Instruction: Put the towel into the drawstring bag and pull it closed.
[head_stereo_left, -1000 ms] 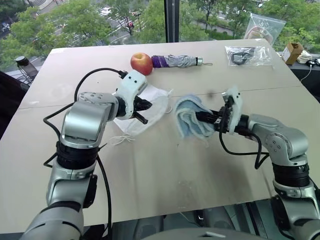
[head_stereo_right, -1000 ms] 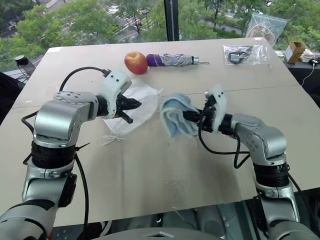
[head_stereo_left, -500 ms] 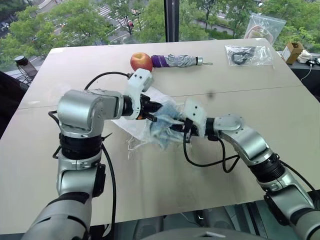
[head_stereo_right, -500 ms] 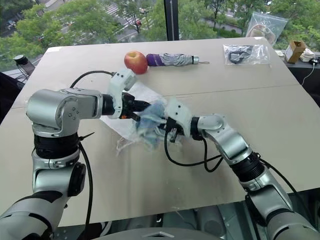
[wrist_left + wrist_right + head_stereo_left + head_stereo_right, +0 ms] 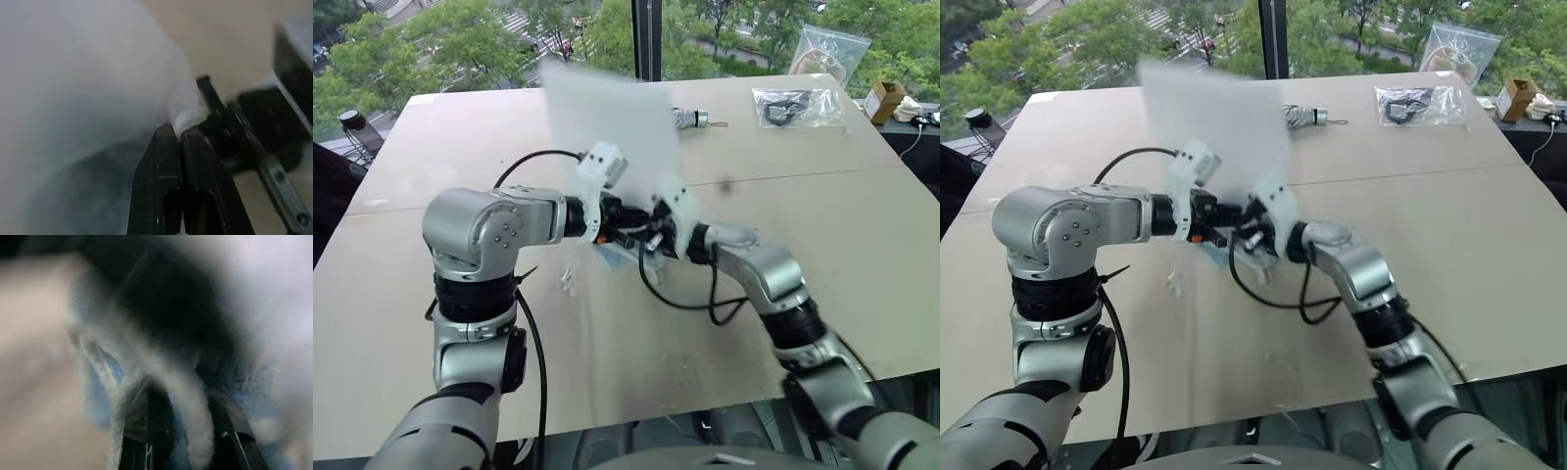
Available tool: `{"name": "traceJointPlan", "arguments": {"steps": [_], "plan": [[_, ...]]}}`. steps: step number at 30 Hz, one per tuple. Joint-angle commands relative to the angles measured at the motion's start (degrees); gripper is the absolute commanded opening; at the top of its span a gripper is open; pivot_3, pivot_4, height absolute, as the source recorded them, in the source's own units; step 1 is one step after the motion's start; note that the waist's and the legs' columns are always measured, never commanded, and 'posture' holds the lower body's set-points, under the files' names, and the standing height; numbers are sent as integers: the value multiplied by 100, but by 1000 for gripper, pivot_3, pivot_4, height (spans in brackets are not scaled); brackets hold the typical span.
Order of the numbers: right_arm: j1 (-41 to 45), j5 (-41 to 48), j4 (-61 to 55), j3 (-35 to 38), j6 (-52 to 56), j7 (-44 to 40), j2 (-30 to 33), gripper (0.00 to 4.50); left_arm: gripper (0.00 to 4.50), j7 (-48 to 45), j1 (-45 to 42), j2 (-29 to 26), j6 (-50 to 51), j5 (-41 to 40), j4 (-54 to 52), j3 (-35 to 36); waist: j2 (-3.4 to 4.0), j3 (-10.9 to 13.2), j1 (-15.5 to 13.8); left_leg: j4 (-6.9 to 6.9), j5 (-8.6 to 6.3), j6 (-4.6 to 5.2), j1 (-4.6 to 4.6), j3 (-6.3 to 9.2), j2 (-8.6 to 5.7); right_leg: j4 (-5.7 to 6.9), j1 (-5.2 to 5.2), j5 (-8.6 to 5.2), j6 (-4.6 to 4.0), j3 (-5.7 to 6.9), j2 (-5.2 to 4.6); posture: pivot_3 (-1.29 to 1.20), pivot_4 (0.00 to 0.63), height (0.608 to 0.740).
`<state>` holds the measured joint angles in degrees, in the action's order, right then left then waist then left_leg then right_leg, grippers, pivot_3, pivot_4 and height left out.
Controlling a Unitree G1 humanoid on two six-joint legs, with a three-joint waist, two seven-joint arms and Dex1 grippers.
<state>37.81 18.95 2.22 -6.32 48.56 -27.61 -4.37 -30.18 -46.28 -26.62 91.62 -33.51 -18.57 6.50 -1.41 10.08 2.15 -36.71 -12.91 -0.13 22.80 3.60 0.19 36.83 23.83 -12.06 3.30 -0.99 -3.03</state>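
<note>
Head views: left tool (image 5: 619, 217) clamped on edge of drawstring bag (image 5: 607, 117), white fabric flung up above both tools. Right tool (image 5: 641, 235) met tip to tip with left, towel (image 5: 610, 257) pinched between its fingers, just above tabletop (image 5: 822, 235).

Left wrist view: fingers (image 5: 168, 161) pressed together on bag fabric.

Right wrist view: light-blue towel gripped between fingers (image 5: 156, 426).

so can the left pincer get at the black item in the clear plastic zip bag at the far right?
Probably not as things stand: the left pincer is shut on the thin white drawstring bag, and the clear plastic zip bag lies far across the table.
</note>
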Motion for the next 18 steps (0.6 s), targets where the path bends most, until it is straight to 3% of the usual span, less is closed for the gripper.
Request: {"name": "traceJointPlan", "arguments": {"steps": [1, 4, 11, 16, 18], "plan": [[403, 1867, 251, 2035, 183, 1156, -1163, 27, 0, 274, 124, 152, 88, -260, -73, 20, 3, 2, -99, 7, 1, -1, -2, -1, -1, -1, -1, 0, 0, -1, -3, 0, 150, 740], [511, 3151, 497, 2721, 139, 1962, -1573, 27, 0, 478, 180, 226, 88, -314, -53, 75, 4, 3, -170, 8, 2, -3, 4, -3, -17, -11, -8, 1, 0, 4, -28, 0, 150, 740], [751, 5254, 681, 3165, -644, 3441, -1831, 27, 0, 823, 205, 387, 88, -364, 96, 287, 4, 5, 15, 25, 2, -1, -1, -14, -21, -6, 1, 0, 1, -4, -20, 0, 150, 740], [689, 5720, 730, 2619, -897, 3869, -1642, 27, 0, 936, 137, 590, 88, -475, 50, 273, 6, 6, 48, 26, 2, -1, -4, -16, -4, -5, 3, 0, 0, -6, 1, 0, 150, 740], [606, 5522, 761, 2323, -1035, 4111, -1549, 27, 0, 1000, -36, 736, 88, -511, 119, 370, 6, 6, 39, 25, 2, -1, -3, -17, -4, -5, 2, 0, 0, -6, 1, 0, 150, 740]]}}
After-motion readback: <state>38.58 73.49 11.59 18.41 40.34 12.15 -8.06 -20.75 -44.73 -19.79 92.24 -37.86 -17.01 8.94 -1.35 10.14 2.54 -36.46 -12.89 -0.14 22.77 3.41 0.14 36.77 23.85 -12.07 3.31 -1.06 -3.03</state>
